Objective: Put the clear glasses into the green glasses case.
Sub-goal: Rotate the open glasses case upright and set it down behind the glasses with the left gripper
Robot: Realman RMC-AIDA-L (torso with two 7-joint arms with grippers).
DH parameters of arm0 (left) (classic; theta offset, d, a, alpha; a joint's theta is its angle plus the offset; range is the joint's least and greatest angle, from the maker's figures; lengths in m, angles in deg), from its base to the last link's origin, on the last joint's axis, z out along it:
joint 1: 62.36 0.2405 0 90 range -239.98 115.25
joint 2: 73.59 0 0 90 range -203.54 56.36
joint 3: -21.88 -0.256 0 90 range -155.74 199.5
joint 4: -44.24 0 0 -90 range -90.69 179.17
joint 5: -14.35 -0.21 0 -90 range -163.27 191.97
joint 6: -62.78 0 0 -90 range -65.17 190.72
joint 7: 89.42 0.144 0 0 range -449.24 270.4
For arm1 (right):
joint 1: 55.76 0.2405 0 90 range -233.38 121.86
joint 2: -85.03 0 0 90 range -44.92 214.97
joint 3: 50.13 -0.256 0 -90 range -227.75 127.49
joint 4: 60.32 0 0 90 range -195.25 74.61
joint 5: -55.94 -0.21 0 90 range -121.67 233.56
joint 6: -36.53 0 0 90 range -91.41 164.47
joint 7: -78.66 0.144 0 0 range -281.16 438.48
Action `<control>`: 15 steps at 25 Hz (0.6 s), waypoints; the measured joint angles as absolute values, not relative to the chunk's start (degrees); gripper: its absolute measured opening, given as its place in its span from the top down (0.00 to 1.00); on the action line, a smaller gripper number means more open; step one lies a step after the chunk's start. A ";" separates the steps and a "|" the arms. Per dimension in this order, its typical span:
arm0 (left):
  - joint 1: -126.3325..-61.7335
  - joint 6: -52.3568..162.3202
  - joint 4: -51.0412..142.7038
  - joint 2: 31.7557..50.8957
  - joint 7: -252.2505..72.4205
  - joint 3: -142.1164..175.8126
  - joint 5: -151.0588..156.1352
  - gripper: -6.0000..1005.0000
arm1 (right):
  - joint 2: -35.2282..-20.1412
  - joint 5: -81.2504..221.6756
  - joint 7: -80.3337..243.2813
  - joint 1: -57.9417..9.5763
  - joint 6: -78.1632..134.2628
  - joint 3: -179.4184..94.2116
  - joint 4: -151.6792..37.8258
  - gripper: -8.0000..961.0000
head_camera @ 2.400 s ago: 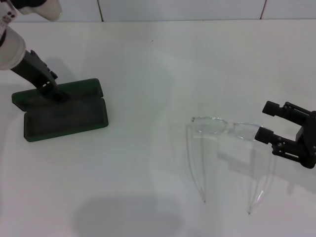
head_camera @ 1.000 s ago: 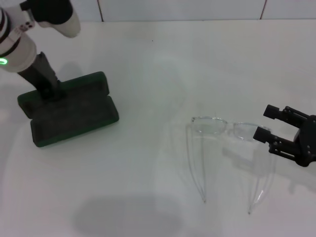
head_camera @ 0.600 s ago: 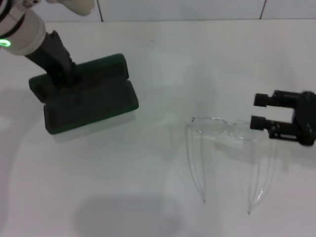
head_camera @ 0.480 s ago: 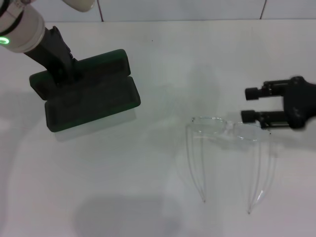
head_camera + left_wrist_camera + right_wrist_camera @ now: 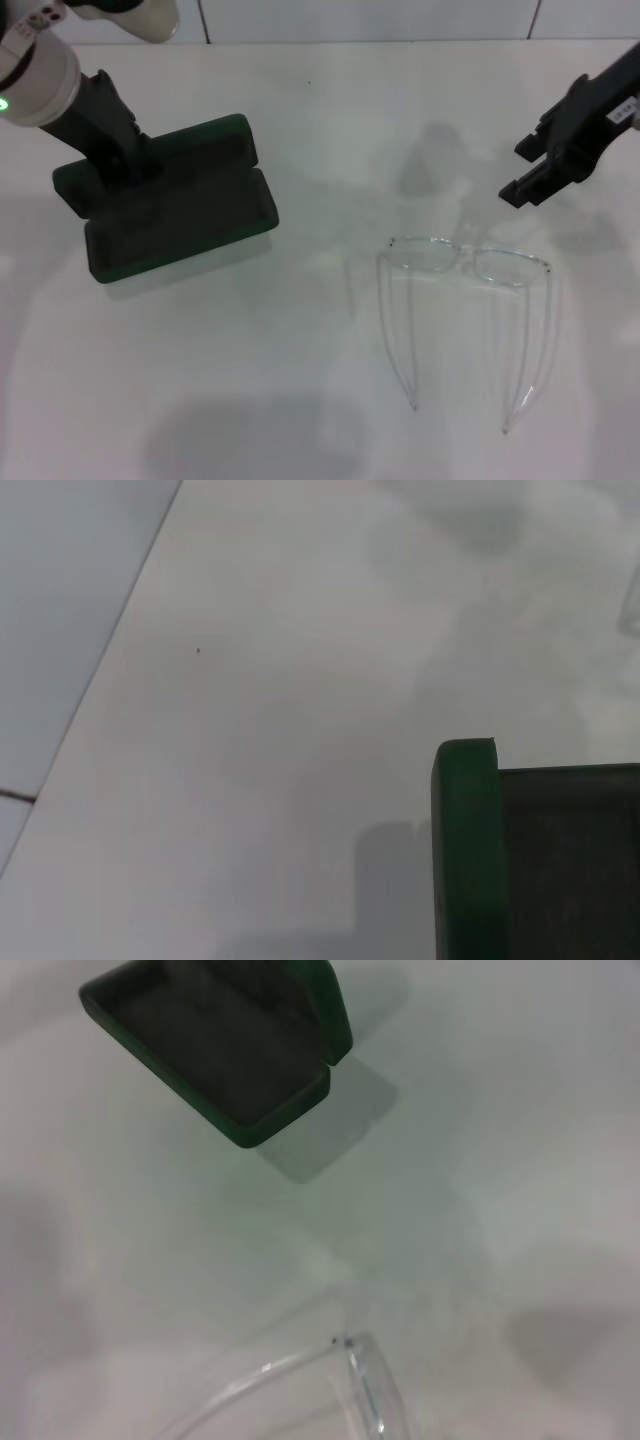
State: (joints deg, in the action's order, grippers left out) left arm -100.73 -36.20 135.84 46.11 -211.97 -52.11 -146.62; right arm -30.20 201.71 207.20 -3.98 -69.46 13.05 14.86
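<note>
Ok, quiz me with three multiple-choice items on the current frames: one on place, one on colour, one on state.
1. Where are the thin transparent-framed clear glasses?
A. inside the case
B. on the white table, temple arms unfolded
C. in the right hand

2. What colour is the hinged rectangular hard glasses case?
A. dark green
B. red
C. white

3. What state is the case in?
A. shut
B. open and empty, with the left hand at it
C. open with glasses inside

Answers: 1 B, they lie flat below the raised right hand. 2 A, green shell in every view. 3 B, bare dark lining shows.
</note>
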 joint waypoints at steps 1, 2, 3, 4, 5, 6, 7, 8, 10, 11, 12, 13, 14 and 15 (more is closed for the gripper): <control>-100.77 -36.18 135.85 46.11 -211.99 -52.14 -146.33 0.80 | -30.30 202.54 207.24 -2.94 -69.50 13.54 13.80 0.35; -100.80 -36.19 135.85 46.12 -212.01 -52.18 -146.18 0.80 | -30.32 202.87 207.27 -2.31 -69.44 13.94 12.96 0.35; -100.84 -36.20 135.86 46.12 -212.08 -52.32 -146.06 0.80 | -30.34 203.08 207.27 -1.87 -69.34 14.44 12.02 0.35; -100.84 -36.23 135.86 46.13 -212.18 -52.65 -146.01 0.80 | -30.34 203.48 207.25 -1.36 -69.08 15.11 10.73 0.36; -100.84 -36.25 135.88 46.14 -212.39 -53.17 -145.99 0.80 | -30.34 204.26 207.17 -0.93 -68.72 16.00 9.25 0.36; -100.81 -36.26 135.87 46.15 -212.64 -53.84 -145.96 0.80 | -30.35 204.95 207.07 -0.60 -68.27 16.87 8.11 0.36; -100.77 -36.27 135.88 46.15 -212.95 -54.50 -145.97 0.79 | -30.35 205.62 206.95 -0.34 -67.74 17.73 6.98 0.36; -100.77 -36.28 135.88 46.15 -213.10 -54.89 -145.97 0.79 | -30.39 206.02 206.72 -0.12 -66.74 18.87 5.67 0.36; -100.76 -36.27 135.89 46.15 -213.28 -55.25 -145.91 0.79 | -30.56 206.13 206.05 0.00 -63.28 21.35 2.97 0.36; -100.75 -36.27 135.89 46.14 -213.30 -55.28 -145.87 0.79 | -30.68 205.95 205.68 -0.09 -61.22 22.85 1.88 0.36; -100.75 -36.27 135.87 46.14 -213.31 -55.47 -145.83 0.79 | -30.76 205.62 205.32 -0.24 -58.75 24.59 0.64 0.36; -100.74 -36.27 135.80 46.13 -213.34 -55.76 -145.84 0.79 | -30.83 205.33 205.12 -0.36 -57.22 25.82 -0.15 0.36; -100.76 -36.27 135.72 46.13 -213.36 -56.14 -145.92 0.79 | -30.85 204.53 204.61 -0.38 -55.51 27.16 -1.57 0.36; -100.81 -36.27 135.68 46.13 -213.38 -56.34 -146.00 0.79 | -30.88 203.71 204.00 -0.33 -54.22 28.00 -3.02 0.36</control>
